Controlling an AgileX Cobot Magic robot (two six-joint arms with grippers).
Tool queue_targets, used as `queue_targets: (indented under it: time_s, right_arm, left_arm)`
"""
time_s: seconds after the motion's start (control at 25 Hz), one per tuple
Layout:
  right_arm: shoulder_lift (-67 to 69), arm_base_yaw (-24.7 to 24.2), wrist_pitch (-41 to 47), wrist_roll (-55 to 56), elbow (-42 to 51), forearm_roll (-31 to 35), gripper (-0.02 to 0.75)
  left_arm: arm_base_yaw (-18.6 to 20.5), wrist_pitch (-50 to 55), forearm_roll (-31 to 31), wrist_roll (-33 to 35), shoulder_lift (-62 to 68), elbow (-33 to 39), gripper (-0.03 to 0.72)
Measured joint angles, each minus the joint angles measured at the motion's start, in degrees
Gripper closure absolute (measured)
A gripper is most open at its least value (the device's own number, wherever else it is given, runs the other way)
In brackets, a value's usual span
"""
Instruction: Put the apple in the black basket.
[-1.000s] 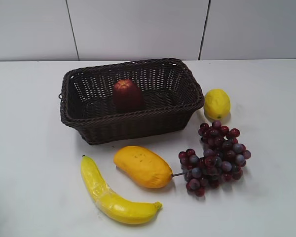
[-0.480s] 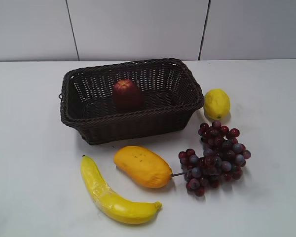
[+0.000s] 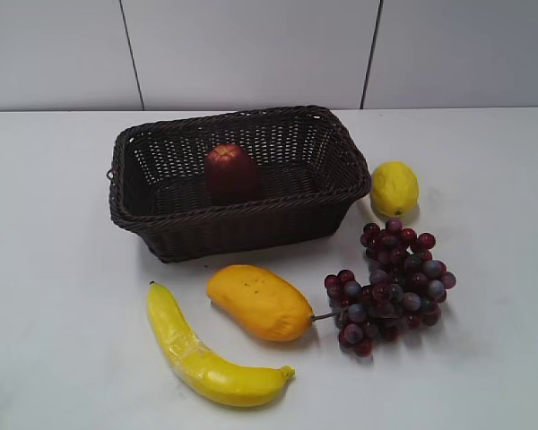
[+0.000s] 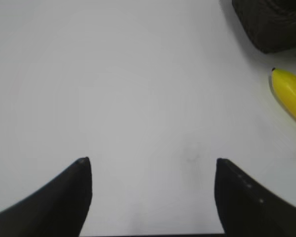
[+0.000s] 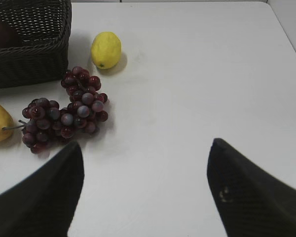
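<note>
The apple (image 3: 230, 172) is seen upright inside the black basket (image 3: 242, 224); both grippers' fingers are spread and empty; nothing further is judged needed.

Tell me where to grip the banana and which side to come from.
Grip the banana at its thick middle, coming straight down from above with the end effector fingers across its width. It lies flat on the table, curved, running diagonally, with bare table on both long sides there. Its far end tapers; the near end sits closer to the mango.
</note>
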Motion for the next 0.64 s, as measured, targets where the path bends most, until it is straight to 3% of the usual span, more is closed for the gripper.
queue_targets:
  time_s: [0.64]
  right_arm:
    - [0.00,0.00,0.00,0.00,0.00,0.02,0.150]
  left_arm:
    - [0.00,0.09,0.00,0.00,-12.12,0.00,0.109]
